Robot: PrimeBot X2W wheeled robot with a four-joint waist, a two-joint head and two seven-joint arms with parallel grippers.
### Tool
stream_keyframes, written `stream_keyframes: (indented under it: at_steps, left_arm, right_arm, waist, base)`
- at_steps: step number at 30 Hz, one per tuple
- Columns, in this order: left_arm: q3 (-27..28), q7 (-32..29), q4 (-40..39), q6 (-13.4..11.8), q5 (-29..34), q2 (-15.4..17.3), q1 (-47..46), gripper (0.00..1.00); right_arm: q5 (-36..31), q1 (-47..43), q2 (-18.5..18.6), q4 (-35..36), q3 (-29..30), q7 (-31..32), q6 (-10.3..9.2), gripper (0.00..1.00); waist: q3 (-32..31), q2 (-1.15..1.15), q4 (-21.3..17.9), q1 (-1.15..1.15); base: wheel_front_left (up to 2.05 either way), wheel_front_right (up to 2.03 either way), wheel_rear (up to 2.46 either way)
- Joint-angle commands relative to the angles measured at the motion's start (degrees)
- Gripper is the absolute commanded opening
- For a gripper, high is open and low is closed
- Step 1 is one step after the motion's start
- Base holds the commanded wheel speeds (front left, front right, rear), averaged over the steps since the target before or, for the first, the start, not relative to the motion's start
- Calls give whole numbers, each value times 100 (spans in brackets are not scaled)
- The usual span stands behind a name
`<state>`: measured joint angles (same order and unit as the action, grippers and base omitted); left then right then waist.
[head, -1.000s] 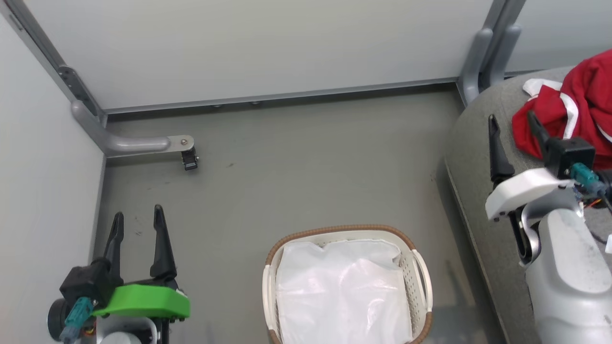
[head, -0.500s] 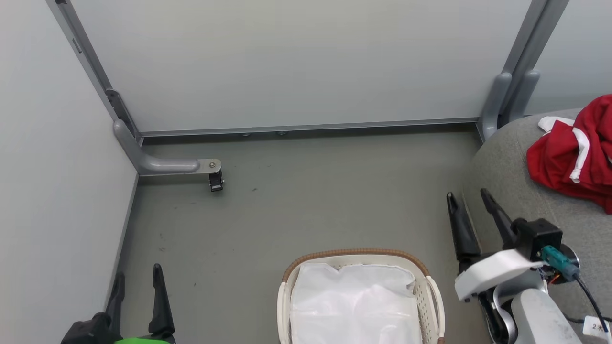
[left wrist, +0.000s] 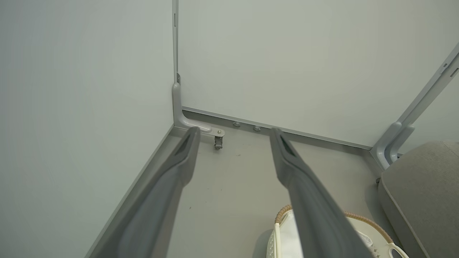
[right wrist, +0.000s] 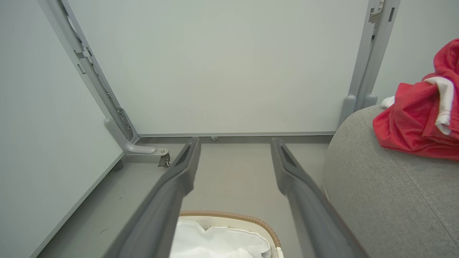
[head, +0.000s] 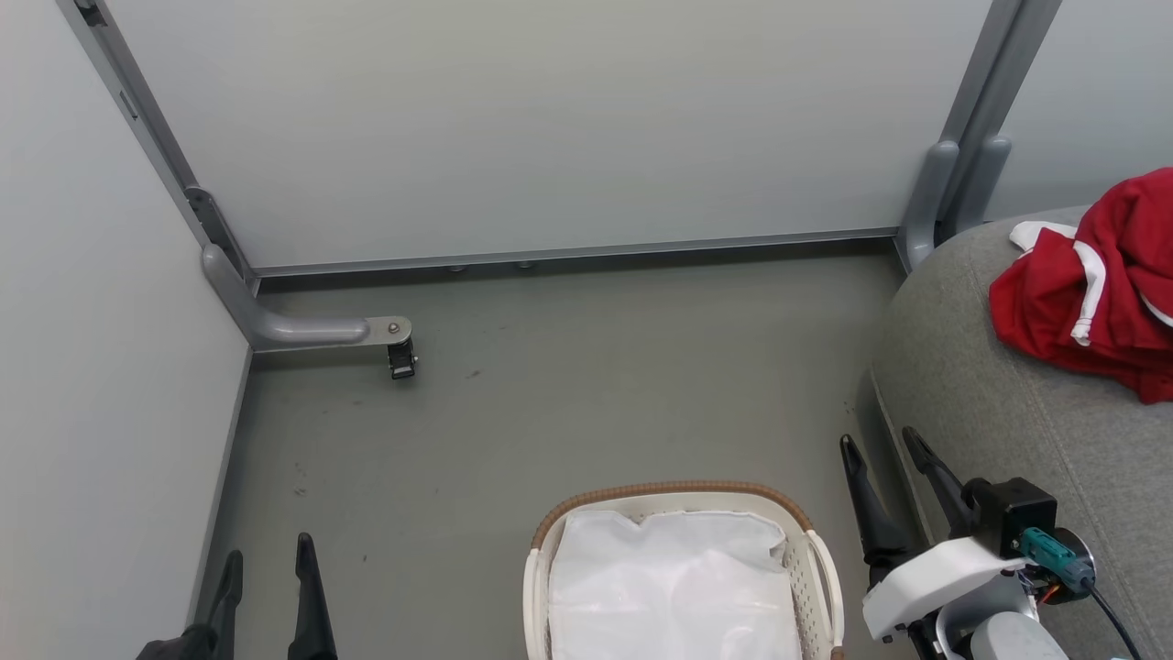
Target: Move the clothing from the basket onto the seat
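The red clothing (head: 1095, 289) with white trim lies bunched on the grey seat (head: 1008, 412) at the right; it also shows in the right wrist view as clothing (right wrist: 416, 122) on the seat (right wrist: 387, 200). The cream basket (head: 816, 568) with a brown rim stands on the floor at bottom centre, with just a white liner (head: 669, 587) seen inside. My right gripper (head: 884, 449) is open and holds nothing, between the basket and the seat's edge. My left gripper (head: 266, 555) is open with nothing in it, low at the bottom left. In both wrist views the fingers stand wide apart.
Pale partition walls close the floor at the back and left. A grey bracket foot with a small caster (head: 401, 357) sticks out from the left corner. A grey post (head: 953, 183) stands by the seat's far end. Bare floor (head: 586, 394) lies between basket and back wall.
The head camera has shifted, so the whole scene sits differently. My right gripper has drawn back off the seat, away from the clothing, down beside the basket. The left gripper sits lower in view.
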<state>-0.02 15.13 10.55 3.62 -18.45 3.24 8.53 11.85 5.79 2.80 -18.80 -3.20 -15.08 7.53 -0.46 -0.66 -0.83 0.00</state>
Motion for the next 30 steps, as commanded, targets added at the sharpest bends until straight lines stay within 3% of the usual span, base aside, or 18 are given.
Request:
stream_keyframes:
  at_steps: [1,14,15,16,19,30]
  left_arm:
    - [19,2,18,43,14,-6,56,100]
    - [28,2,113,140,-78,-31,11,100]
    - [35,2,105,143,-94,-31,6,0]
    - [7,-4,126,127,-40,-26,-4,0]
    - [-2,-18,281,127,-75,-38,-8,0]
    - [104,-338,295,166,-1136,-37,-238,0]
  right_arm:
    - [-6,-54,20,-13,-8,-13,-8,100]
    - [66,-82,19,-21,-70,-13,-8,100]
    - [72,-82,19,-24,-72,-13,-8,0]
    - [35,-22,-4,-30,-73,1,0,0]
    - [74,-93,-27,-162,-74,24,0,0]
    - [1237,-65,-21,-64,83,338,-1,0]
  waist:
    - [-5,66,2,0]
    - [-16,66,20,0]
    - [-16,66,17,0]
    - [-16,0,19,0]
    - [-16,0,20,0]
    - [-9,6,26,0]
  base:
    - [0,0,0]
    - [0,0,0]
    - [0,0,0]
    - [0,0,0]
    - [0,0,0]
    - [0,0,0]
